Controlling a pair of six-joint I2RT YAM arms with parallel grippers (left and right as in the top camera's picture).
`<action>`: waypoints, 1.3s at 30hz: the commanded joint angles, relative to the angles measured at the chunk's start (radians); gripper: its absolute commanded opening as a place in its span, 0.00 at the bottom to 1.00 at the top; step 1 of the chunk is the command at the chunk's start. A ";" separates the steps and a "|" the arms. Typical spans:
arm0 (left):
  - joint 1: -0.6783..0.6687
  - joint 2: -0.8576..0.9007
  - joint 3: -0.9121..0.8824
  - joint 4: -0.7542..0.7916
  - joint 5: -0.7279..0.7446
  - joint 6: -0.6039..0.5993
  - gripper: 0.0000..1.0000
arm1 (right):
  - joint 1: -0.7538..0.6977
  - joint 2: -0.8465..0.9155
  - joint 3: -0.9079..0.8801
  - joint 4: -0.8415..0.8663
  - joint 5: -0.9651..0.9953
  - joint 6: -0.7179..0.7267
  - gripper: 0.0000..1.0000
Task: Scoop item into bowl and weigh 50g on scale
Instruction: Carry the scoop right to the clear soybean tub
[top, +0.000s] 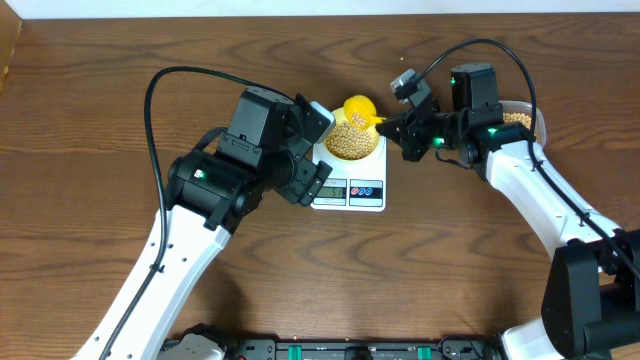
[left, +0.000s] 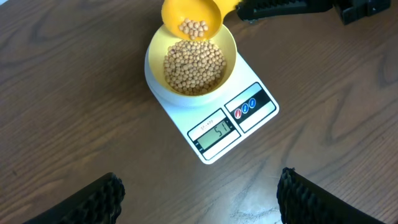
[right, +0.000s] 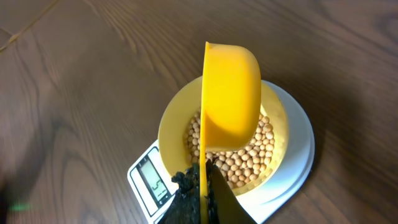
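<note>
The step in hand looks like the last trimming of the weight. The right gripper (top: 395, 128) is clamped on the handle of a yellow scoop (left: 190, 23), which hangs tilted over the far rim of the bowl (left: 227, 46) with a few beans left in it. The left gripper (left: 200, 177) hovers near the scale (left: 185, 118) with its fingers wide apart and nothing between them. The bowl sits on the scale's platform, and the display (left: 215, 134) seems to read 51, though the digits are small. If so, the load is at or just over target. The next move then calls for levelling the scoop so no more beans fall, and perhaps lifting a few back out. The beans (left: 194, 65) are small, round and tan. They lie as a loose heap filling most of the bowl and would roll easily. A clear tub (top: 530, 112) with more beans stands beside the right arm.
</note>
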 joint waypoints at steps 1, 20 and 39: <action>0.004 0.001 0.008 -0.002 0.012 0.009 0.81 | 0.008 -0.008 0.004 -0.002 -0.004 -0.002 0.01; 0.004 0.001 0.008 -0.002 0.012 0.009 0.81 | -0.275 -0.198 0.004 -0.122 0.007 0.361 0.01; 0.004 0.001 0.008 -0.002 0.012 0.009 0.81 | -0.537 -0.384 0.004 -0.423 0.268 0.203 0.01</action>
